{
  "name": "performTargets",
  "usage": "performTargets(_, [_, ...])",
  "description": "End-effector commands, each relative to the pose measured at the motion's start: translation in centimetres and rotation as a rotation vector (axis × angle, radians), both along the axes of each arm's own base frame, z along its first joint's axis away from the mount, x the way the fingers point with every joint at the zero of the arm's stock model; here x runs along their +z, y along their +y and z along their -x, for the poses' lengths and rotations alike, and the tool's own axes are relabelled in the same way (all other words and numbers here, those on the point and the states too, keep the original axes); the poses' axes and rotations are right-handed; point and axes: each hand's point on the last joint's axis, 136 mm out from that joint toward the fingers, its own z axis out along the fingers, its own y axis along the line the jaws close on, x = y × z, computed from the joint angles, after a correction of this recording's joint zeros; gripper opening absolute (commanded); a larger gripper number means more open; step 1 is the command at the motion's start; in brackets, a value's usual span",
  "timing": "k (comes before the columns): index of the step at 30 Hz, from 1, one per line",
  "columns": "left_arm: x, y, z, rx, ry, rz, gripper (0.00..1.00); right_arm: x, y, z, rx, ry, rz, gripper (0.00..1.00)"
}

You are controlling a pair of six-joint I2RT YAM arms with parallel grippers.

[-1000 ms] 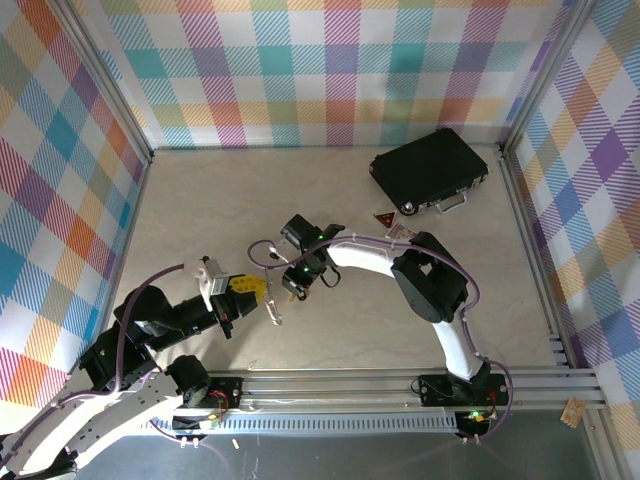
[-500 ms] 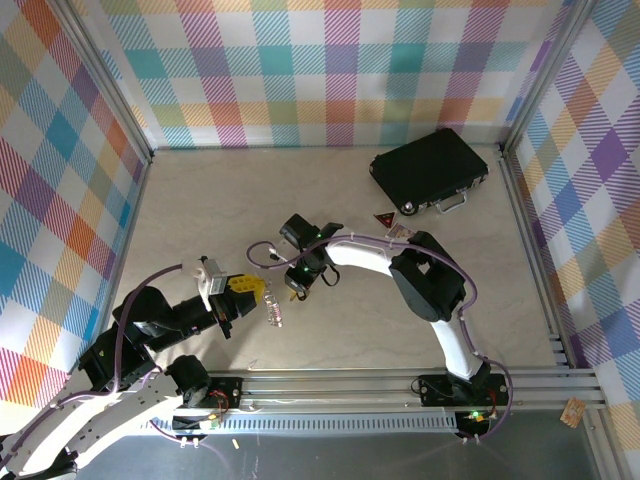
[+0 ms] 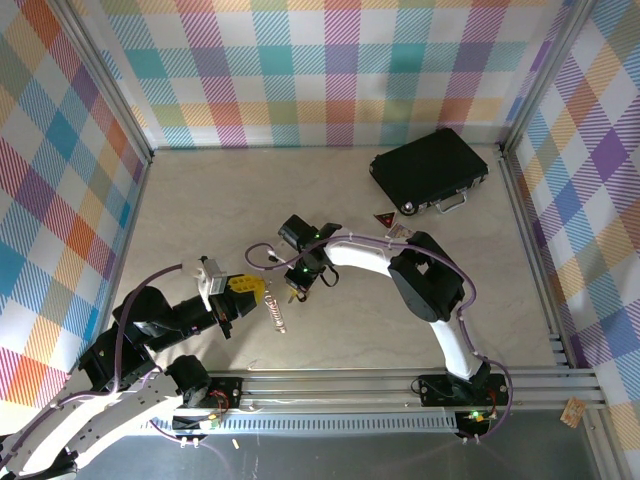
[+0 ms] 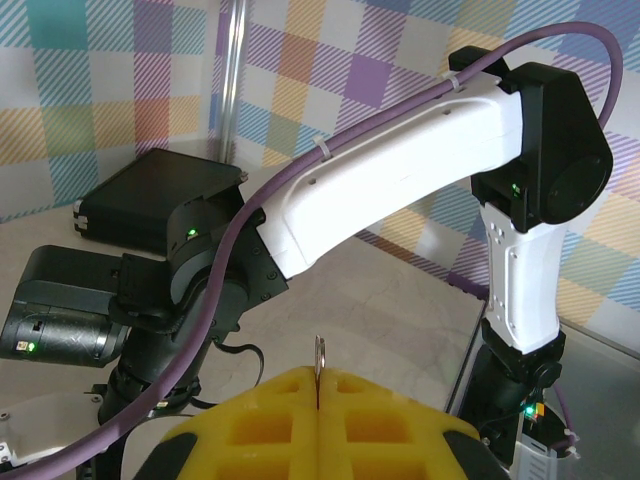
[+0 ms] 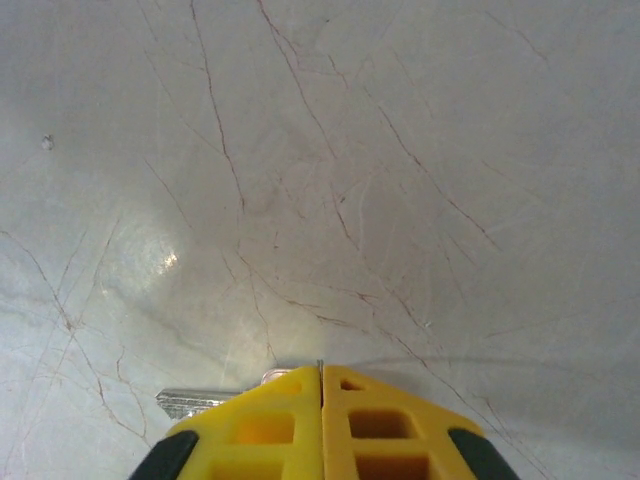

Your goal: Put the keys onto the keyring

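Keys, top view: silver bunch (image 3: 279, 316) hanging from the left gripper (image 3: 256, 288), between it and the right gripper (image 3: 294, 294), just off the left one's tips. I see it a touch nearer the arm bases and further right than a second ago.
Right gripper, top view: tips down at the table; arm has barely moved since a second ago.
Black case (image 3: 430, 170), top view: far right corner, well apart, unmoved.
Left gripper (image 4: 318, 388), left wrist view: yellow fingers pressed together, pinching a thin metal part (image 4: 319, 350) that stands up out of the seam. I can't tell whether it's ring or key.
Right gripper (image 5: 322, 392), right wrist view: yellow fingers pressed together.
Key (image 5: 192, 401), right wrist view: silver blade poking out left from under the left finger, low over the table. I can't tell whether it's pinched.
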Motion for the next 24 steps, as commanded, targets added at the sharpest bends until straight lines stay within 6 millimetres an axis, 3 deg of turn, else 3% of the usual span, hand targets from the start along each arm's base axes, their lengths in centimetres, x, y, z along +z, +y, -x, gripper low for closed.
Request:
performTargets(1, [1.0, 0.5, 0.0, 0.018, -0.024, 0.038, 0.0, 0.3, 0.3, 0.1, 0.025, -0.006, 0.008, 0.05])
performTargets(9, [1.0, 0.6, 0.2, 0.014, -0.027, 0.04, 0.0, 1.7, -0.4, 0.3, 0.039, -0.047, -0.013, 0.0])
performTargets(13, [1.1, 0.5, 0.4, 0.004, -0.037, 0.042, 0.0, 3.5, -1.0, 0.9, 0.052, -0.084, -0.064, 0.0])
performTargets(19, [1.4, 0.1, 0.7, -0.029, -0.047, 0.045, 0.0, 10.2, -1.2, 4.6, 0.162, -0.137, -0.354, 0.0])
performTargets(24, [1.8, -0.7, 1.2, -0.081, -0.057, 0.052, 0.0, 15.7, -2.5, 7.8, 0.233, -0.171, -0.529, 0.0])
